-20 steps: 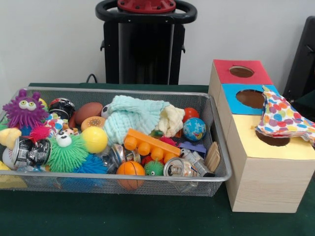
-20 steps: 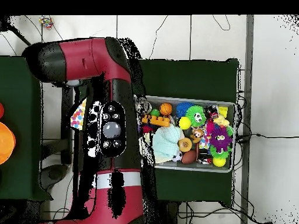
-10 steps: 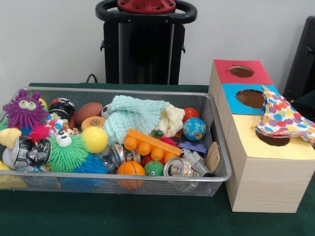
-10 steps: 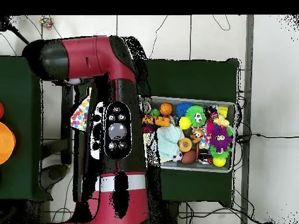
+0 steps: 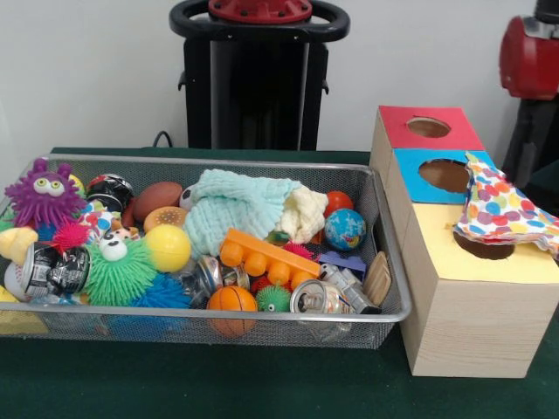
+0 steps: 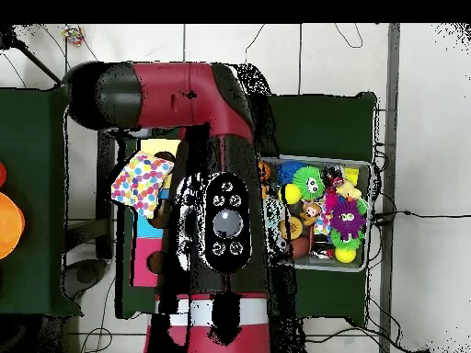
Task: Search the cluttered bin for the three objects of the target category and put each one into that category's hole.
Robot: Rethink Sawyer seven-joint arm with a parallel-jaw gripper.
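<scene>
The wire mesh bin [image 5: 218,316] holds a pile of toys, with a mint green cloth [image 5: 231,209] and a pale yellow cloth [image 5: 306,212] lying on top near its far side. The white polka-dot cloth [image 5: 502,209] is draped over the far right part of the yellow-panelled box [image 5: 445,262]. It covers most of the box's round hole [image 5: 482,250], and one corner hangs off the right side. The cloth also shows in the overhead view [image 6: 143,179]. The gripper's red body and a black finger show at the top right. The arm [image 6: 221,211] hides the gripper from above.
The blue-panelled box [image 5: 409,166] and the red-panelled box [image 5: 397,118] stand behind the yellow one. The bin holds spiky rubber toys [image 5: 118,272], balls, cans [image 5: 319,298] and an orange block [image 5: 266,253]. In the overhead view the arm covers the bin's left part [image 6: 363,167].
In the overhead view the arm has swung right, uncovering the polka-dot cloth and the boxes and covering the mint cloth. The gripper has entered the front view at top right. The cloths have not moved.
</scene>
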